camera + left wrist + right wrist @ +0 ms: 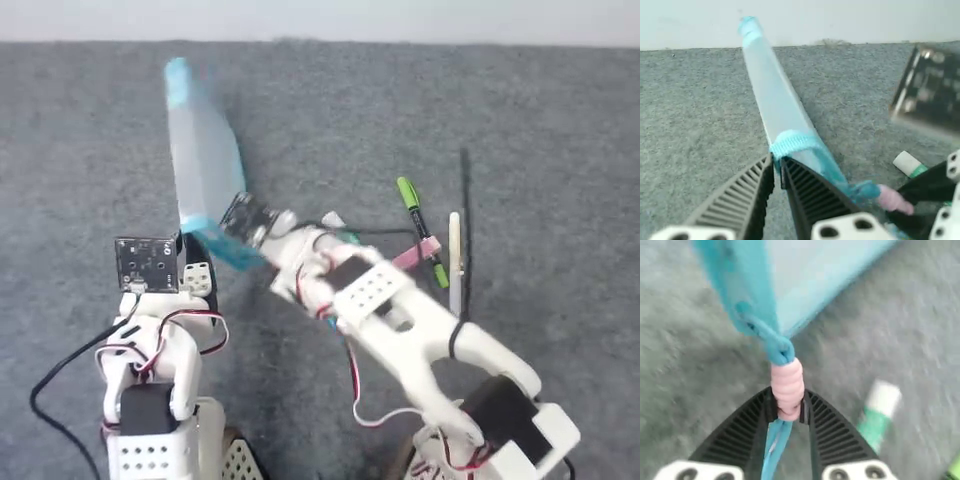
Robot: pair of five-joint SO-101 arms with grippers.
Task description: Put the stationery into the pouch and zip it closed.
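**Over the grey mat: two grippers on one pouch**

Closest to the arm bases, the left gripper (777, 164) had its ribbed black jaws pressed together on the turquoise fabric trim at the near end of the translucent pale-blue plastic pouch (205, 150). Just beside it, the right gripper (788, 401) was clamped narrowly on the pink beaded zip pull (787, 385). The pull hung from a knotted turquoise cord at that same near corner of the pouch. In the high view the right arm reached across from the lower right, so the two grippers met at the pouch's near end.

From there the pouch stretched away towards the pale wall (400, 18). It stood on edge rather than flat, with its turquoise-tipped far corner highest in the high view.

Next to the right gripper, a short green pen with a white cap (879, 412) lay on the grey felt-like mat (90, 130). Farther to the right, well apart from the pouch, the rest of the stationery lay on the mat. A bright green marker (420, 228) rested there with a small pink piece (418, 252) against it. Beside it was a slim white pen (455, 255).
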